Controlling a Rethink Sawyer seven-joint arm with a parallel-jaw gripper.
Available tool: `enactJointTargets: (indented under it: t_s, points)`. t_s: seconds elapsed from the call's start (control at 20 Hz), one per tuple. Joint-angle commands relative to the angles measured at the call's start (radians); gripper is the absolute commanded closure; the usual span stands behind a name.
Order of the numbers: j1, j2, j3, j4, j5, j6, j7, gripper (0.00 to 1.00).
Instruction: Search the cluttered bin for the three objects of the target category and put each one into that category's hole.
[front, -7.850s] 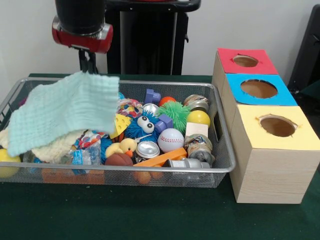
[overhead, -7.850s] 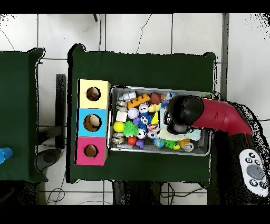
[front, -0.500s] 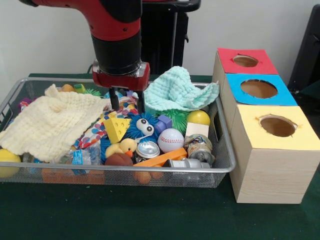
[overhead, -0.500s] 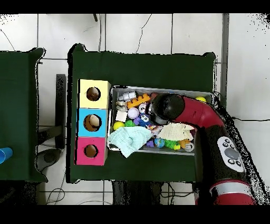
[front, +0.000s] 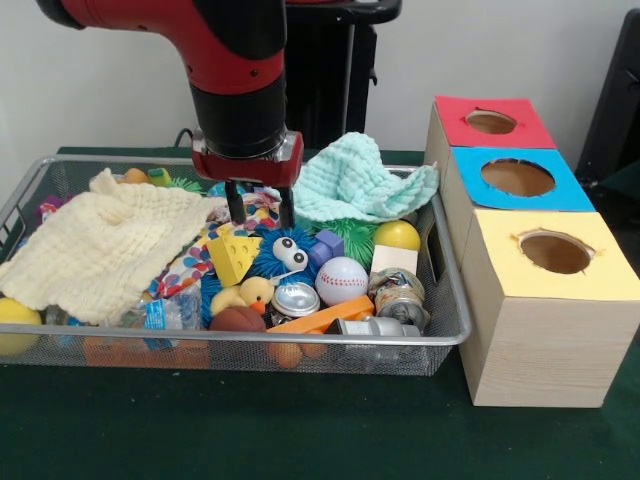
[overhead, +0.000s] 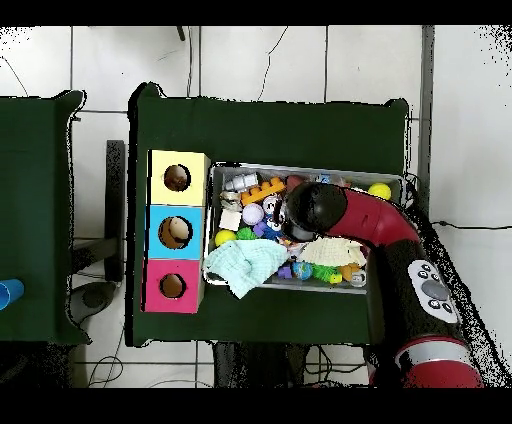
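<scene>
Front view: the tool (front: 260, 210) hangs over the middle of the cluttered bin (front: 440, 335), its two fingers spread apart and holding nothing, tips just above the dotted cloth (front: 200, 258) that peeks out between the cream cloth (front: 105, 245) and the fuzzy blue toy (front: 283, 255). The mint-green cloth (front: 355, 182) lies draped over the bin's far right corner, near the boxes. None of the three cloths is in the yellow-topped box's hole (front: 555, 251) yet, so I judge the step in hand is picking a cloth. The next move likely calls for lowering straight down and pinching fabric, not the toy. The red arm comes down from above, its wrist vertical.

Overhead view: the arm reaches from the lower right across the bin (overhead: 222, 172), its wrist hiding the tool. The mint-green cloth (overhead: 245, 265) spills over the bin's rim towards the red-topped box (overhead: 160, 270); the cream cloth (overhead: 335, 250) lies beside the arm. The table (overhead: 270, 130) carries it all.
</scene>
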Motion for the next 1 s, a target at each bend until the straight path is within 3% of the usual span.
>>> enactJointTargets:
  t_s: [0.05, 0.7, 1.0]
  points:
    - [-0.039, 0.070, 0.073, 0.120, -0.064, -0.081, -0.050, 0.00]
    - [-0.079, 0.037, 0.077, 0.236, -0.108, -0.128, -0.046, 0.00]
    - [-0.077, 0.095, 0.078, 0.241, -0.143, -0.225, -0.009, 0.00]
